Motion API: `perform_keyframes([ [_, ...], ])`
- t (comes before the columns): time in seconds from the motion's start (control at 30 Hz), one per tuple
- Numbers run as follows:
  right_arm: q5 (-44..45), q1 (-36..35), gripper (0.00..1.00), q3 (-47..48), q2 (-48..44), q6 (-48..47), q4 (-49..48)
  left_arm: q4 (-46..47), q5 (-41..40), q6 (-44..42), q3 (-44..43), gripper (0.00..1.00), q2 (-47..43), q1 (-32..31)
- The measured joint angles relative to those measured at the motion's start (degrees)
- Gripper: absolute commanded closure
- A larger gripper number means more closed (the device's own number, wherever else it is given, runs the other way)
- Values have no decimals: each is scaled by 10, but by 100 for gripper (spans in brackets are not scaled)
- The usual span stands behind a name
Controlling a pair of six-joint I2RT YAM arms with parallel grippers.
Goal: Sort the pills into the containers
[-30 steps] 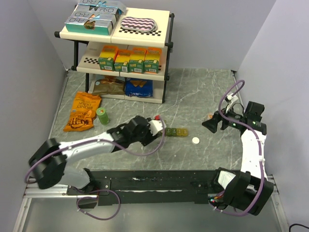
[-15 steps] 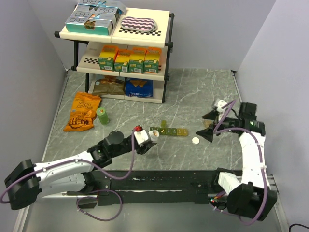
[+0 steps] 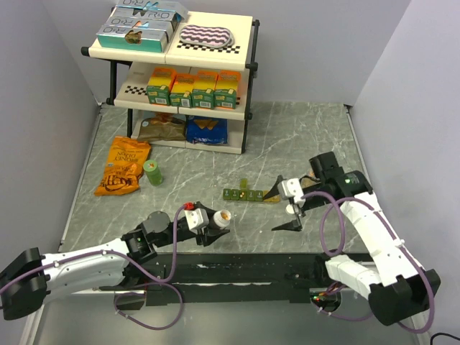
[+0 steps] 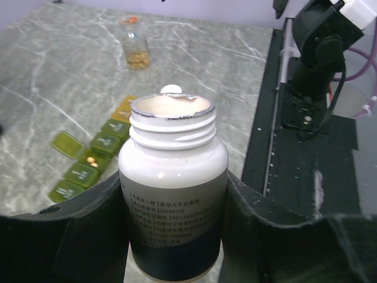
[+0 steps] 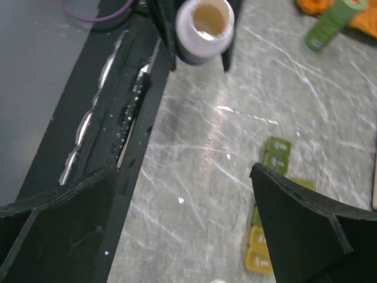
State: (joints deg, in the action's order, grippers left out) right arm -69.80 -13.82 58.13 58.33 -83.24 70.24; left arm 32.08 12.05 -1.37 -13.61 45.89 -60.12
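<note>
My left gripper (image 3: pixel 218 224) is shut on an open white pill bottle (image 3: pixel 222 215), held upright near the table's front edge; the bottle fills the left wrist view (image 4: pixel 175 177). The containers (image 3: pixel 249 195), a strip of green-to-yellow compartments, lie mid-table; they also show in the left wrist view (image 4: pixel 94 165) and the right wrist view (image 5: pixel 266 206). One lid stands open (image 4: pixel 65 143). My right gripper (image 3: pixel 282 210) is open and empty, just right of the strip's yellow end. In the right wrist view (image 5: pixel 182 177) its jaws are spread wide over bare table, facing the bottle (image 5: pixel 204 26).
A small white fleck (image 5: pixel 181 201) lies on the marble. A white cap (image 4: pixel 171 89) lies beyond the bottle. A small glass vial of orange pills (image 4: pixel 136 52) stands farther right. A green bottle (image 3: pixel 153 172), a chips bag (image 3: pixel 123 167) and a stocked shelf (image 3: pixel 180 79) are at the back left.
My left arm has drawn back from the strip toward the front edge with the bottle. My right arm has swung left from the right wall to the strip's yellow end.
</note>
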Motion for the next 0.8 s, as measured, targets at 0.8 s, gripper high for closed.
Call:
perform_keyframes([
  [0.8, 79, -272, 17, 39, 115, 205, -186, 132, 30, 57, -21, 99, 170, -49],
])
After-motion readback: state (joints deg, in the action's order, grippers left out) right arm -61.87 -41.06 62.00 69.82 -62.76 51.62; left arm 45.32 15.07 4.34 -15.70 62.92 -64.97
